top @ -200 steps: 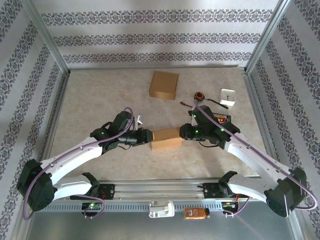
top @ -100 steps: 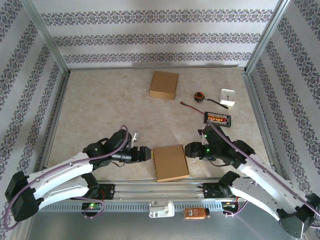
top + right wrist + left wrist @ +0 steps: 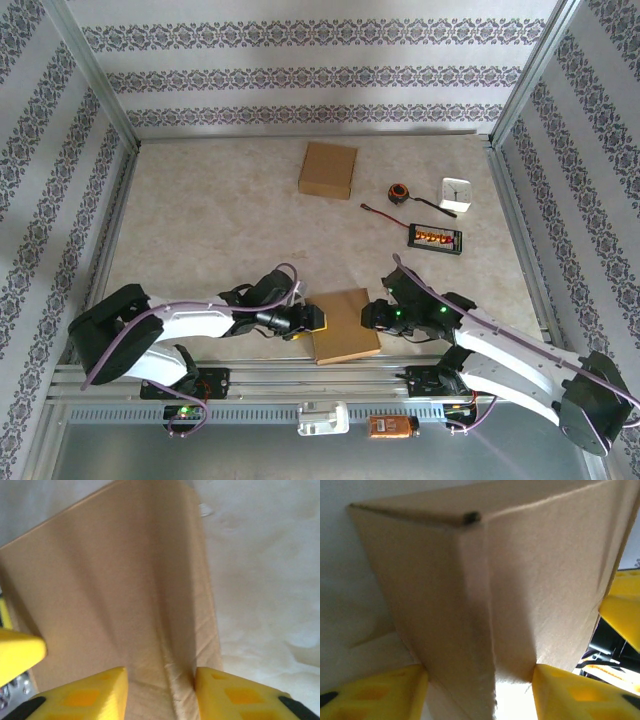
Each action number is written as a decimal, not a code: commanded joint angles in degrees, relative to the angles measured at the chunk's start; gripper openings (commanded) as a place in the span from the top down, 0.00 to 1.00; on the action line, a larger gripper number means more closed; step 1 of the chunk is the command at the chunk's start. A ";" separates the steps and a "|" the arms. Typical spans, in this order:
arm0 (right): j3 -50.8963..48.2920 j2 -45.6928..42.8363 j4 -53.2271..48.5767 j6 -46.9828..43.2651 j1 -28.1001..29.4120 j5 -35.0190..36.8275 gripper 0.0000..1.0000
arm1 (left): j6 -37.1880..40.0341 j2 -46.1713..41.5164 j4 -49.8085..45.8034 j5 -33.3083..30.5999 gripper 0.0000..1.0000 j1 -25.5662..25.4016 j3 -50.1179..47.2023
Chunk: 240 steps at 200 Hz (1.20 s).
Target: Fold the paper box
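Opposite edges of paper box (image 3: 346,326) sit inside left tool (image 3: 313,320) and right tool (image 3: 369,315) — grip unclear.

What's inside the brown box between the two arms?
From above, the box shows a flat brown top. Up close there are plain outer faces and a folded corner between yellow fingers. No opening shows, so whatever is inside is covered.

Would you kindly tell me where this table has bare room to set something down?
The left half of the table is bare, from the left rail to the far box. The strip between that box and the near box is free too. Crowded: around the clock and black board at right, and beside the near box.
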 commanded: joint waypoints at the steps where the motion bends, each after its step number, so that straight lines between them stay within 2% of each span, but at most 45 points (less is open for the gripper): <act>1: -1.15 0.37 8.53 6.34 2.29 0.94 0.65 | -2.31 1.97 9.76 1.70 0.53 -0.95 0.69; 23: 0.06 1.83 10.57 8.22 3.08 3.20 0.67 | -0.03 -0.99 3.06 -0.67 0.55 1.89 1.50; 42: 1.87 5.09 14.70 8.89 3.11 6.32 0.67 | 3.41 -5.29 -2.51 -3.73 0.55 6.38 2.22; 61: 5.46 11.62 17.96 8.56 3.08 9.34 0.67 | 8.93 -7.72 -8.38 -5.03 0.54 13.09 4.36; 80: 11.20 21.43 21.81 7.47 3.02 11.21 0.66 | 15.74 -6.26 -13.58 -4.02 0.54 20.50 8.47; 93: 16.71 29.13 25.36 6.53 2.82 11.01 0.66 | 19.73 -2.98 -15.35 -2.73 0.54 25.42 11.42; 110: 25.40 40.25 29.12 5.22 2.45 9.91 0.66 | 21.17 2.03 -15.73 -0.07 0.55 31.91 15.30; 132: 40.62 53.36 28.02 1.98 1.58 8.44 0.65 | 21.53 8.43 -10.50 1.99 0.56 38.27 18.47; 151: 52.80 62.35 25.80 -0.13 0.53 8.97 0.65 | 22.94 14.38 -10.13 4.18 0.56 42.72 23.54; 170: 64.87 69.86 22.83 -1.38 -0.45 8.73 0.63 | 25.43 19.33 -11.36 3.87 0.56 45.94 29.33; 201: 78.56 78.60 18.85 -2.22 -2.34 9.04 0.60 | 27.85 27.08 -11.53 2.56 0.56 49.88 39.36; 223: 87.69 84.62 16.83 -3.14 -4.39 8.24 0.58 | 27.54 35.28 -12.72 4.88 0.56 51.56 47.95; 240: 96.47 89.69 12.82 -3.22 -5.79 6.49 0.55 | 26.16 39.31 -10.40 4.57 0.57 52.39 50.86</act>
